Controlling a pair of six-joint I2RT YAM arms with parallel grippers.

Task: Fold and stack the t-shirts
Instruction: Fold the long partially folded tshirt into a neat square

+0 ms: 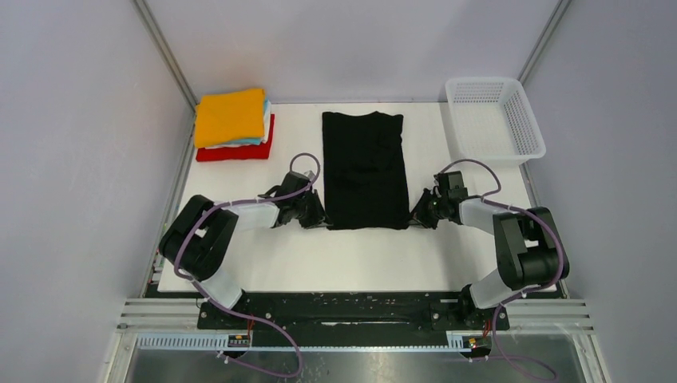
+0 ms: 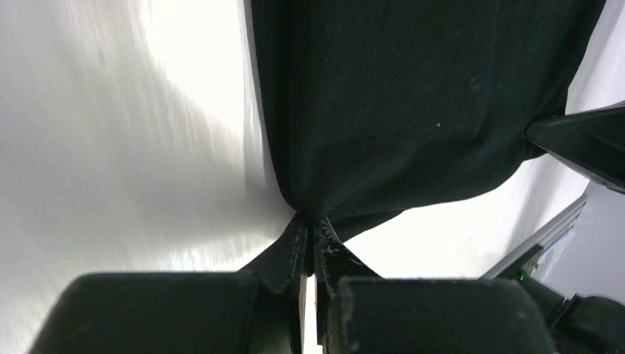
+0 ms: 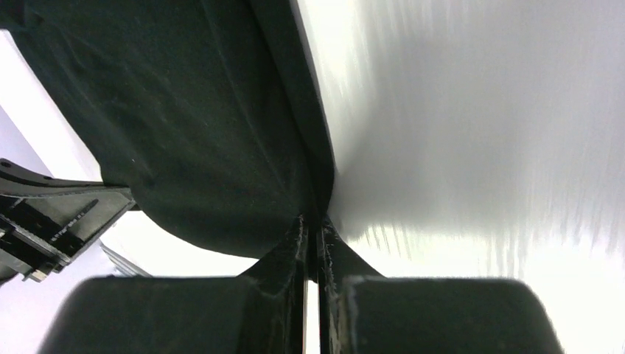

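The left claw (image 1: pixel 314 214) pinches the near-left corner of the black t-shirt (image 1: pixel 365 167), and the right claw (image 1: pixel 417 215) pinches the near-right corner; both are pressed together on the cloth. To fold well, I think they should lift together at equal height and carry the near hem toward the collar, keeping the cloth tight between them. The shirt lies as a long strip in the middle of the bench (image 1: pixel 359 259), stretching away from both claws. The folded stack (image 1: pixel 233 126) sits at the far left.

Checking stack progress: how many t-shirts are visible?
5. The black t-shirt lies mid-table; orange, white, light blue and red ones are stacked at the far left corner. More may be hidden between them.
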